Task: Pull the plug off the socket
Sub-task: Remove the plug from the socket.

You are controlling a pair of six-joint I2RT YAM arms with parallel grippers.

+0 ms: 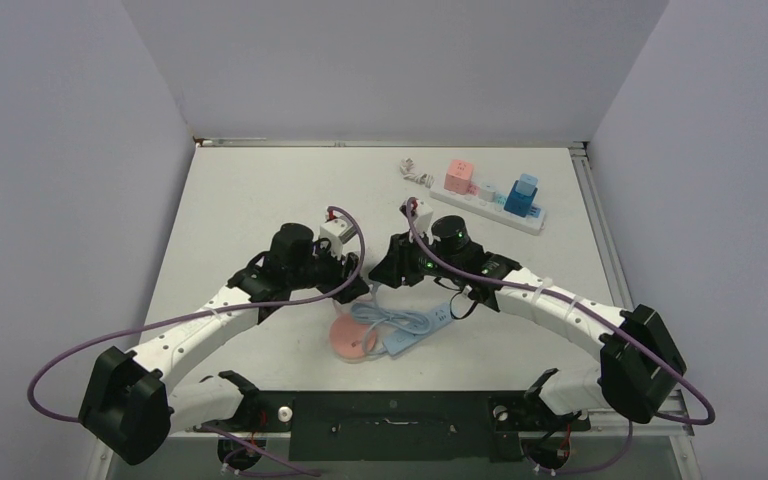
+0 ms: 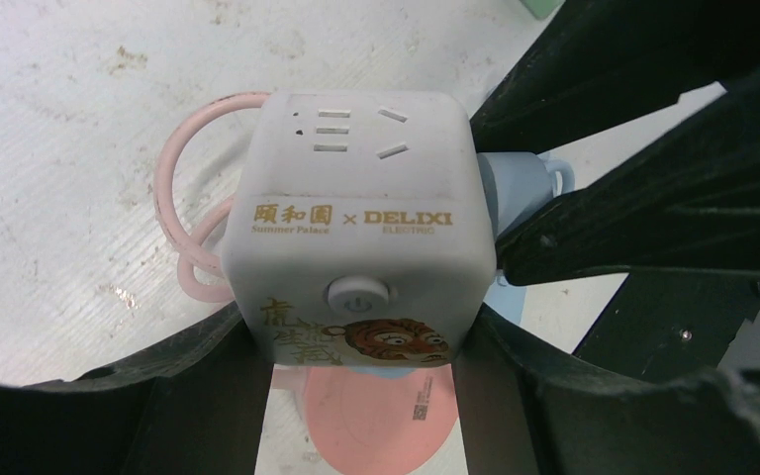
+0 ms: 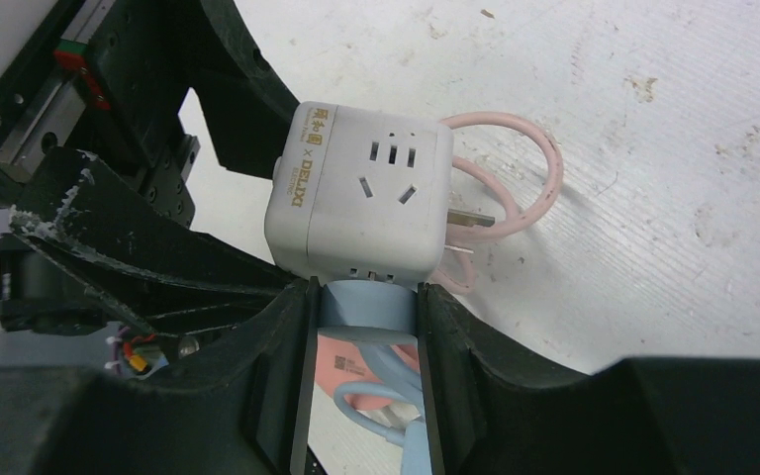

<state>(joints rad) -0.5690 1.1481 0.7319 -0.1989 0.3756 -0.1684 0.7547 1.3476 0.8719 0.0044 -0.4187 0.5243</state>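
The right claw (image 3: 364,341) is pinched on a pale blue plastic plug (image 3: 368,305), one black finger pressed to each side of its body. The plug sits flush against one face of a white rounded plastic cube socket (image 3: 361,198), so it is still seated. The left claw (image 2: 361,381) is clamped on that same cube from the opposite side. Its fingers (image 2: 198,396) press the two flanks just beside the face that carries a round power button and a printed tiger. In the left wrist view the plug juts from the cube's right face. Gold lettering runs across the cube above the button, and slot openings mark its far face.

A thin pink rubber cable (image 2: 162,188) loops out from the cube's far side and lies on the white bench (image 1: 260,190). Directly below the cube rests a flat pink round disc (image 1: 352,340), with a coiled pale blue cord (image 1: 400,320) just beside it. Both arms meet over the middle of the bench. Well apart, at the far right, lies a long white power strip (image 1: 535,225) carrying a pink block (image 1: 460,177) and a blue block (image 1: 522,197).
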